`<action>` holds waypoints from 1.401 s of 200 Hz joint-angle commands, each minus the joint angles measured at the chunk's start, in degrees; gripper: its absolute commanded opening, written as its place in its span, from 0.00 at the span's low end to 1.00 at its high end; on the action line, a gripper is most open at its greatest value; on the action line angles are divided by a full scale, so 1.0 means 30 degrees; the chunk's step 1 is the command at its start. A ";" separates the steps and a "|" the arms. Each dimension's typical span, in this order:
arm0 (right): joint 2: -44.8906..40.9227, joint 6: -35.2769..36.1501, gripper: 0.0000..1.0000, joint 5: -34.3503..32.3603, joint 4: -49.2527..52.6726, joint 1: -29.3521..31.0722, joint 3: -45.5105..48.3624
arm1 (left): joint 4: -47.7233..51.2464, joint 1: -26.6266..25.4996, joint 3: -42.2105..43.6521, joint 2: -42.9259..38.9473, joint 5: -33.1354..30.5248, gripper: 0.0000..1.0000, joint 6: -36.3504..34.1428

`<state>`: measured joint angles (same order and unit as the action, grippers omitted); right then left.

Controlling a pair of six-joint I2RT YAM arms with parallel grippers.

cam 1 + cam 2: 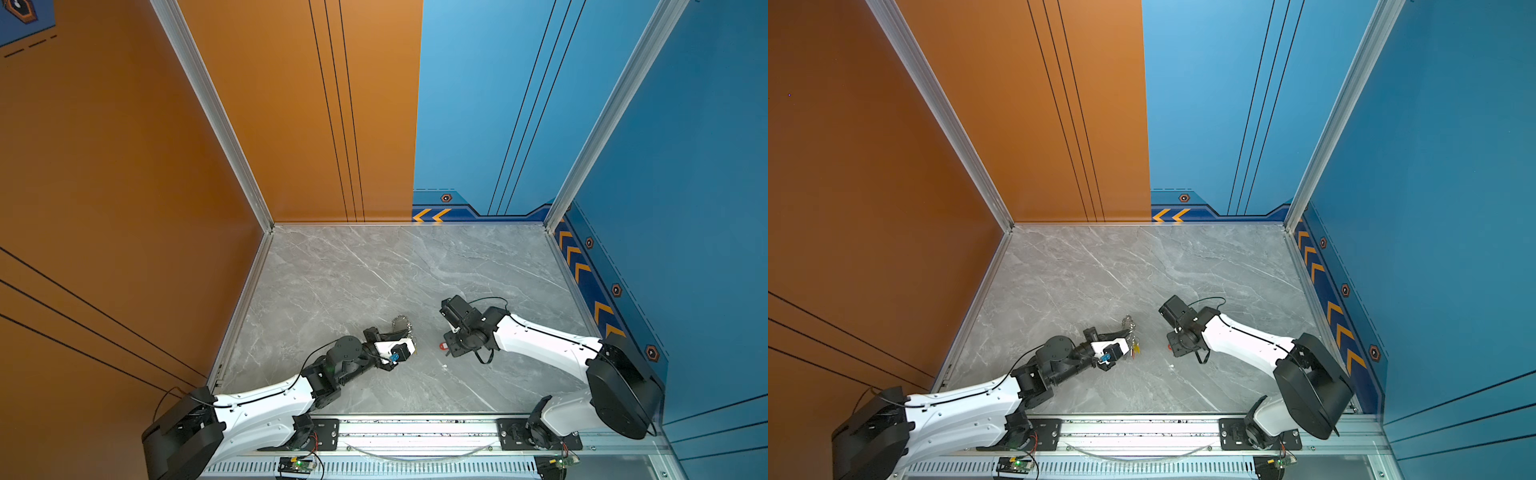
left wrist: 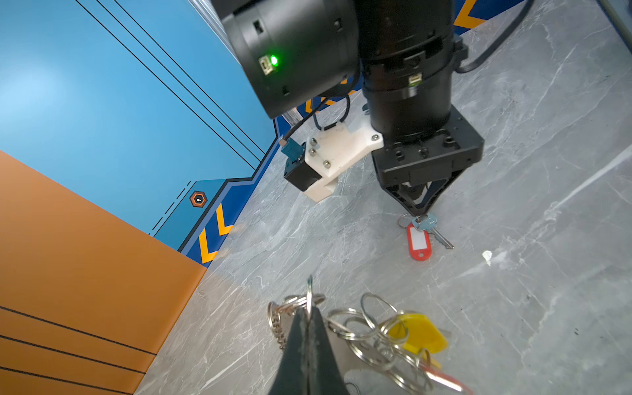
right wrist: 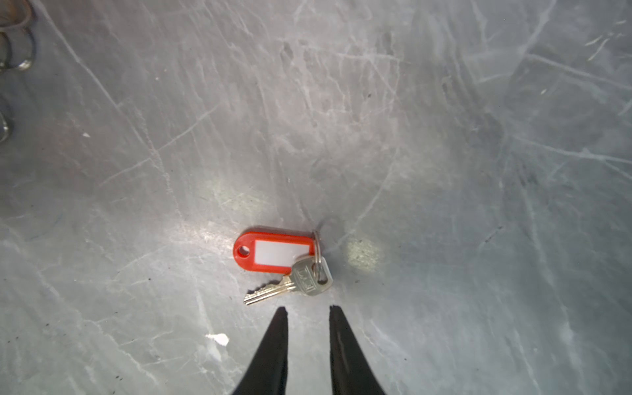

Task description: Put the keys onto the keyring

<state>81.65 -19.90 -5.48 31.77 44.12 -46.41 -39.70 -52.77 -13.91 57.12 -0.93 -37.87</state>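
Task judged approx. midway: one key [image 3: 289,285] w/ a red tag [image 3: 273,252] is seen loose on the worktop [image 3: 444,136], not yet joined to the ring bunch [image 2: 359,328]. That bunch is pinched by one ring in the fully closed left claw [image 2: 309,309]; a yellow tag [image 2: 420,333] is tangled in it (threaded or not can't be told). The right claw [image 3: 306,307] is narrowly parted, empty, w/ the key just ahead of its tips. The key lies flat, long axis approx. crosswise to that claw's reach, blade pointing away from its small ring.
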 commanded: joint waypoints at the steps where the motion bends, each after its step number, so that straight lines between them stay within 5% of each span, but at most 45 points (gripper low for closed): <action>1: -0.1099 -0.0920 0.24 -0.1311 -0.3034 0.0106 0.1336 | -0.0828 0.0101 -0.0016 -0.0013 -0.0214 0.00 0.0321; 56: -0.2169 -0.1543 0.25 -0.1468 -0.6339 0.0298 0.4143 | -0.0826 0.0122 -0.0050 0.0051 -0.0167 0.00 0.0327; 207: -0.0529 -0.2392 0.16 -0.2437 -0.6571 0.0580 0.3923 | -0.0828 0.0103 -0.0079 0.0148 -0.0159 0.00 0.0374; 280: 0.0192 -0.1414 0.01 -0.2478 -0.5287 0.0353 0.2544 | -0.0827 0.0103 -0.0036 0.0060 -0.0213 0.00 0.0372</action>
<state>81.60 -25.52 -10.87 12.60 45.67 -36.12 -39.70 -52.77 -13.91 57.45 -0.91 -37.82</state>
